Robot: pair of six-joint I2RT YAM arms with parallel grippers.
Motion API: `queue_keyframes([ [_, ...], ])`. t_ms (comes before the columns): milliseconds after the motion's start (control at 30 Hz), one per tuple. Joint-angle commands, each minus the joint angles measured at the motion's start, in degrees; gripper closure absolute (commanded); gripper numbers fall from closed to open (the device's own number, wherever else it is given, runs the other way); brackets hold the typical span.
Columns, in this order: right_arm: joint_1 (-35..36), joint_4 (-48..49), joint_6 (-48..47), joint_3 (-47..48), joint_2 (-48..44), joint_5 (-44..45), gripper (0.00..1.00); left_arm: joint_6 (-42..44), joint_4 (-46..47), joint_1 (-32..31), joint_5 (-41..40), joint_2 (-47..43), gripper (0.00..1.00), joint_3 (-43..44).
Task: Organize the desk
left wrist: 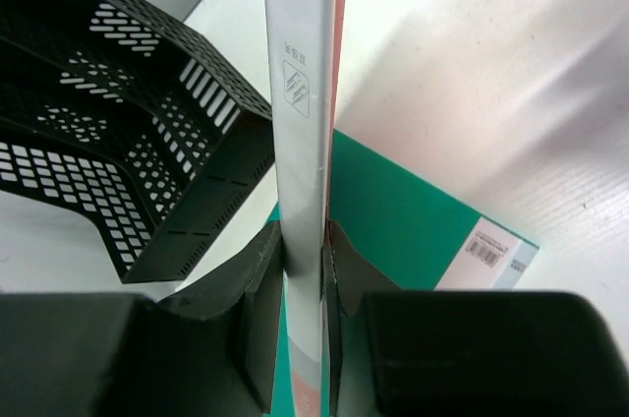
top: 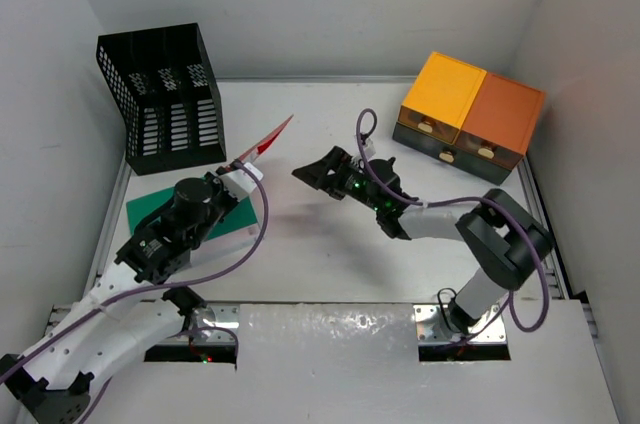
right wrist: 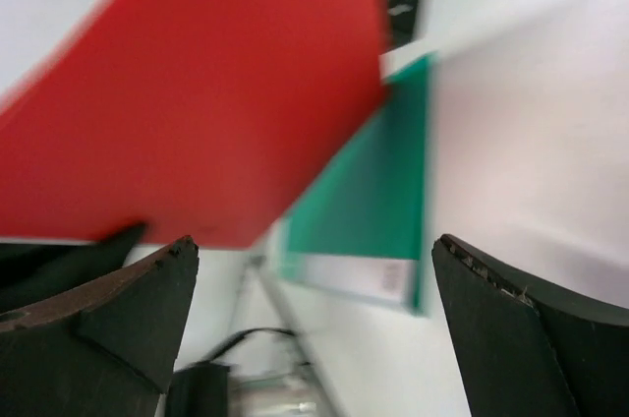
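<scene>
On the desk (top: 320,254), back-left, we see a black mesh rack (top: 165,94) w/ a green book (top: 145,207) flat in front. Our left gripper (top: 240,172) clamps a thin red book (top: 270,137). The right gripper (top: 316,173) is mid-desk, jaws spread wide, holding nothing.

The left arm (top: 120,284) reaches forward along its own side, wrist angled toward the far right. The left fingers (left wrist: 257,284) are pressed close on a thin book (left wrist: 300,92), one on each face. The right arm (top: 500,244) folds at the elbow and stretches leftward, low. The right fingers (right wrist: 511,328) stand spread wide, gripping nothing.
</scene>
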Motion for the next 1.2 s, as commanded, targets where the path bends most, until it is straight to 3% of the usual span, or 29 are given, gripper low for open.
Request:
queue_keyframes([
  [0, -0.5, -11.3, -16.6, 1.2, -7.6, 7.3, 0.01, -1.1, 6.6, 0.4, -1.1, 0.2, 1.0, 3.7],
  [100, -0.3, -20.5, -25.3, 3.5, -11.8, 11.7, 0.01, -1.4, 8.4, 0.5, -2.8, 1.3, 1.0, 4.6],
  [267, -0.4, -27.6, -32.7, 3.2, -16.9, 17.5, 0.01, -2.5, 12.7, 0.4, -7.5, 3.8, 1.0, 8.2],
  [700, -0.4, -28.4, -36.9, -1.1, -22.8, 21.3, 0.01, -2.7, 22.6, 1.3, -18.8, 11.8, 1.0, 24.1],
  [900, -0.4, -29.1, -37.9, -1.8, -25.9, 22.6, 0.01, -4.8, 23.5, 8.4, -19.3, 15.1, 1.0, 31.1],
  [1167, -0.4, -31.6, -39.9, -2.0, -29.6, 23.1, 0.01, -7.3, 20.8, 23.3, -9.3, 18.9, 1.0, 38.1],
])
